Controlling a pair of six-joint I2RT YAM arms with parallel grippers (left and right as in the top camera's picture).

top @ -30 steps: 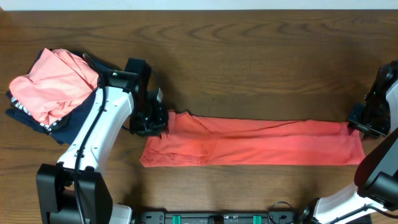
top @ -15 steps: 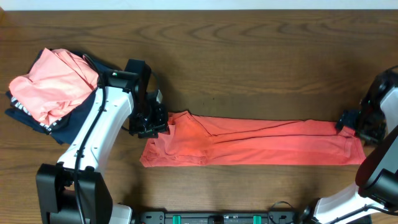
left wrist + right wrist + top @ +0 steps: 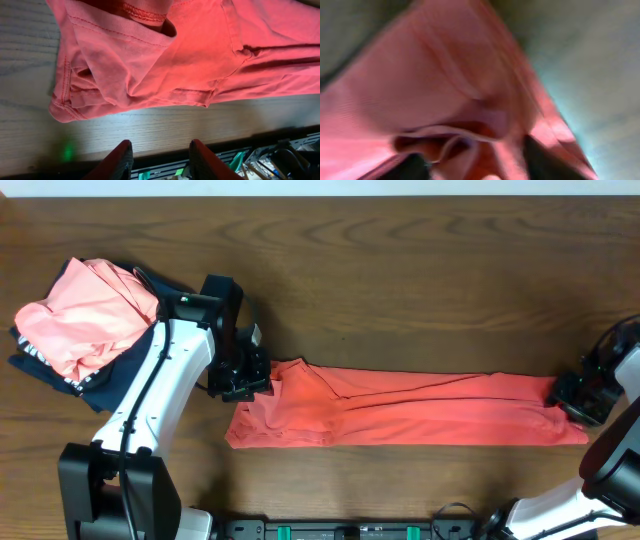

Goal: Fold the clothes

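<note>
T-shirt (image 3: 420, 415) stretched near front edge; left gripper (image 3: 247, 377) released at its end; right gripper (image 3: 575, 395) blurred, cannot tell

The left arm (image 3: 150, 400) leans up and rightward, its claw (image 3: 245, 377) pointing down with fingers (image 3: 122, 159) spread apart, gripping nothing. The right arm (image 3: 625, 430) curls in at the far edge, its claw (image 3: 578, 395) low and still open over the T-shirt (image 3: 420, 415), closing (its wrist view is blurred).
</note>
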